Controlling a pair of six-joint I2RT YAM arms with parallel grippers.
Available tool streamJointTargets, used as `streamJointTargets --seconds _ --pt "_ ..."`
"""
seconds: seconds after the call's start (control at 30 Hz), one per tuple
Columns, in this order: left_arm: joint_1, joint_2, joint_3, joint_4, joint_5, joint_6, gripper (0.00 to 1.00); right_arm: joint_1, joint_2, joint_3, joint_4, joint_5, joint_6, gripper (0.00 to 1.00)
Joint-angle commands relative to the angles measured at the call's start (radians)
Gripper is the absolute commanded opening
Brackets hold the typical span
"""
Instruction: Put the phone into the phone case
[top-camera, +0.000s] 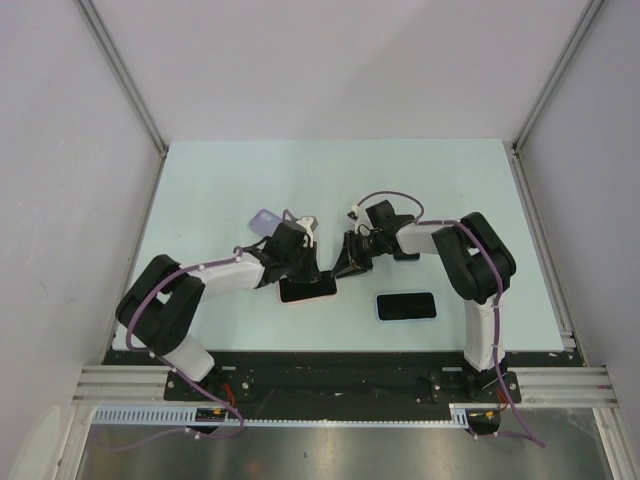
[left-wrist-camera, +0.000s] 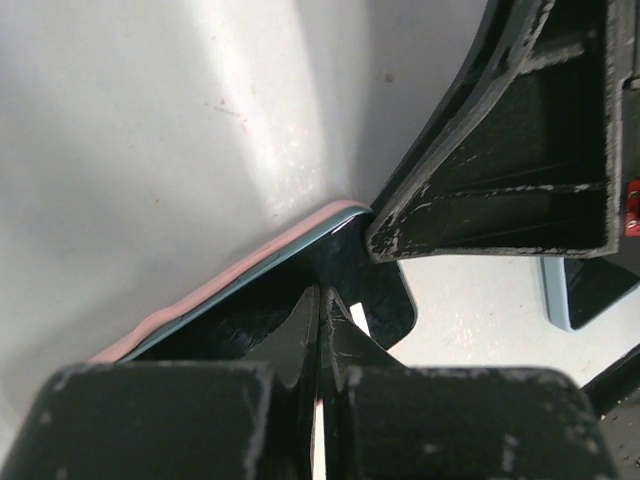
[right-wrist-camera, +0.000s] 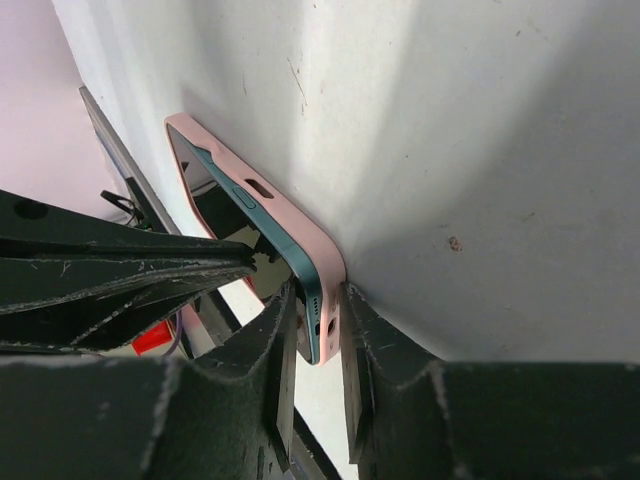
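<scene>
The phone (right-wrist-camera: 305, 285) is a slim teal-framed handset with a glossy black screen. It lies face up in a pink phone case (right-wrist-camera: 310, 235) near the middle of the pale green table (top-camera: 450, 190), a little toward the near side and between the two arms. In the right wrist view the teal frame stands proud of the pink rim along one long side, so the phone is only partly seated. An oval side cutout and small end holes show in the case. Any marking on the phone or case is too small or hidden to read. The left gripper (left-wrist-camera: 320, 310) has its jaws pressed together, holding nothing, with its tips down on the black screen near one corner. The right gripper (right-wrist-camera: 320, 295) has closed to a narrow gap around the end of the phone and case, one finger (right-wrist-camera: 285, 340) on the screen side and the other against the pink outer side edge, apparently pinching them. A second phone in a light blue case (top-camera: 406, 305) lies face up just to the right, apart from the right gripper and nearer the front edge. A lilac flat object (top-camera: 265, 222) rests behind the left wrist. The far half of the table lies open up to the white walls and metal corner rails.
</scene>
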Motion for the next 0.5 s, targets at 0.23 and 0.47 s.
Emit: streamJointTargets --seconds 0.23,0.47 --pt "0.003 0.146 -0.011 -0.061 0.034 0.044 0.0 0.029 0.106 0.01 -0.143 0.275 -0.068 0.14" --pt "0.003 0.166 -0.027 -0.064 0.032 0.047 0.0 0.058 0.146 0.05 -0.202 0.335 -0.097 0.09"
